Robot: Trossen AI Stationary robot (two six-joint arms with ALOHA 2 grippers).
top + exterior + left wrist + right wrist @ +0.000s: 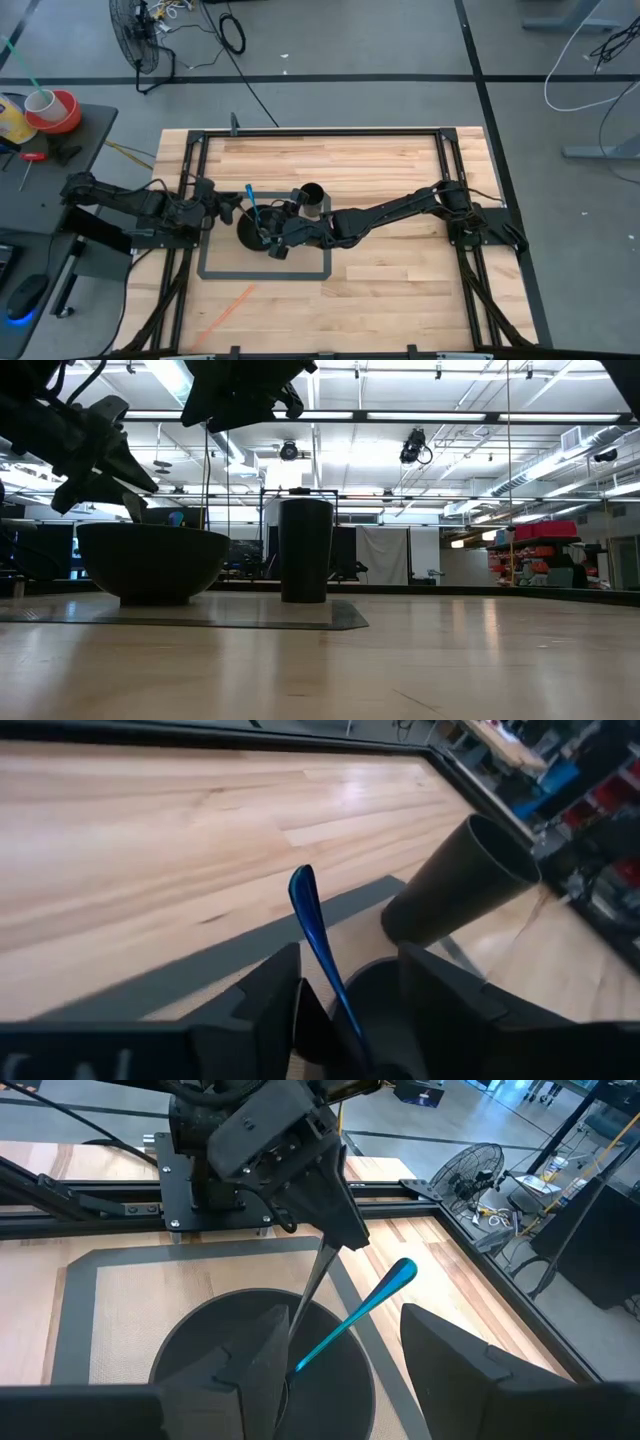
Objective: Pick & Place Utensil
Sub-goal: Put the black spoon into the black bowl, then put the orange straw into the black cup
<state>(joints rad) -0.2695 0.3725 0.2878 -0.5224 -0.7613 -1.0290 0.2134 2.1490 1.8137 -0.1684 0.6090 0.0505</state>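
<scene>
Utensil first: a blue spoon-like utensil (362,1312) stands tilted with its lower end inside the black bowl (252,232) and its handle end up past the rim. Now largest to smallest.

Tabletop (400,290) is light wood, with a dark frame along its edges; you have wide bare wood toward the near edge and on the right half. A grey taped rectangle (215,274) marks the work zone; the bowl sits at its left side and a tall black cup (311,198) stands upright just beside the bowl, at the rectangle's far edge.

Right gripper (275,243) reaches in from the right and hangs over the bowl, jaws spread wide on either side of the utensil, not touching it.

Left gripper (228,208) sits at the bowl's left rim. Its jaws are opening around the utensil's shaft over the bowl.
</scene>
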